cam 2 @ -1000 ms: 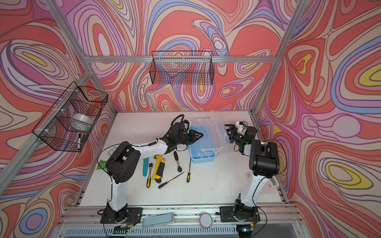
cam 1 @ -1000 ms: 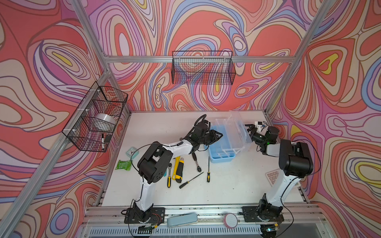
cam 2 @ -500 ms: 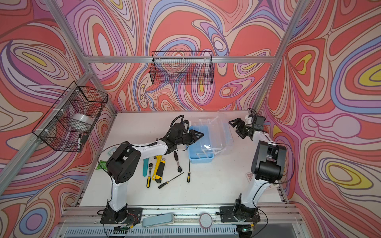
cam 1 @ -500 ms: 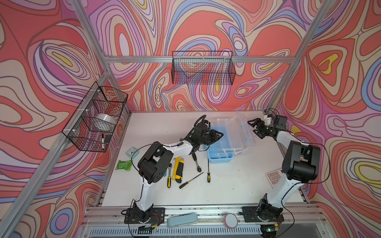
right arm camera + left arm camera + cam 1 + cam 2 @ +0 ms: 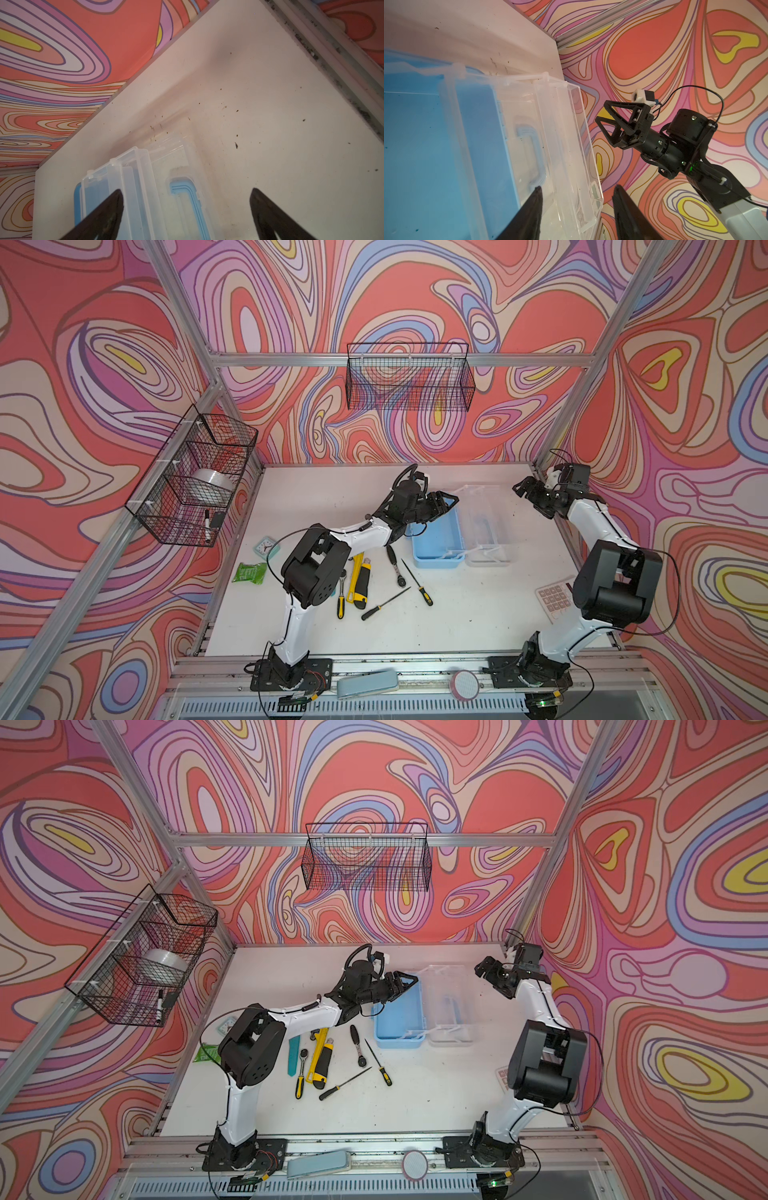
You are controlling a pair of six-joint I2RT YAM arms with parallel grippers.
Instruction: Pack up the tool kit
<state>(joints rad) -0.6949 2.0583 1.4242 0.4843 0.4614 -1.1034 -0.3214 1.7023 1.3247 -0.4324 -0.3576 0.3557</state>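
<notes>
Swirl-patterned walls enclosed a white tabletop. Loose hand tools lay at 7 o'clock of the tool kit, centred, lid flung open. Left end effector hovered over it, empty, jaws parted; right end effector gaped empty at 2 o'clock.

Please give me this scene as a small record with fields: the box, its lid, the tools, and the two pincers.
box: light blue tool kit on the white table, nothing seen inside
lid: clear lid swung open, lying flat beside the box
tools: utility knife, ratchet, wrenches and screwdrivers on the table, none packed yet
left pincer: above the box's far end, jaws apart, holding nothing
right pincer: near the far right corner, open, empty, clear of the lid
</notes>
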